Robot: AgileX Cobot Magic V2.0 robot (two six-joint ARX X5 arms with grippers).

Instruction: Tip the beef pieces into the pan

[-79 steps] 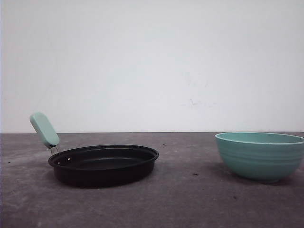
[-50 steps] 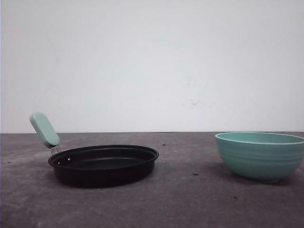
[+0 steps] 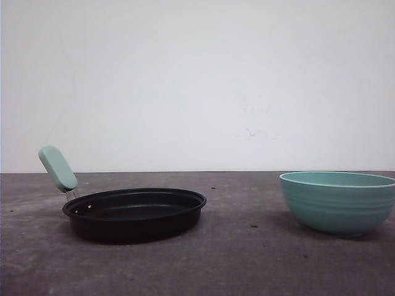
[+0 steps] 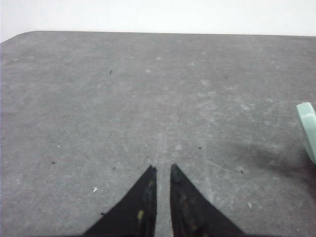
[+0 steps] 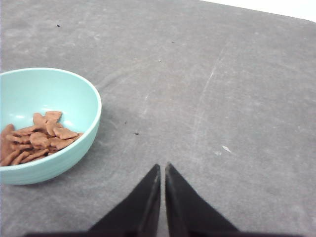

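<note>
Broadly, the grey table (image 3: 247, 259) carries everything, and it is marked with pale scratches and a few dark specks. On it sits the black pan (image 3: 134, 213), its mint-green handle (image 3: 57, 168) rising at a slant; the tip of this handle appears just off to one side of the left hand (image 4: 163, 170). The teal bowl (image 5: 44, 123) stands near the right hand (image 5: 162, 168), a little ahead of it and to the side. The beef pieces (image 5: 37, 138) lie in a loose pile inside this bowl. Both hands have their fingers nearly together, a thin gap between the tips, holding nothing, above bare table.
</note>
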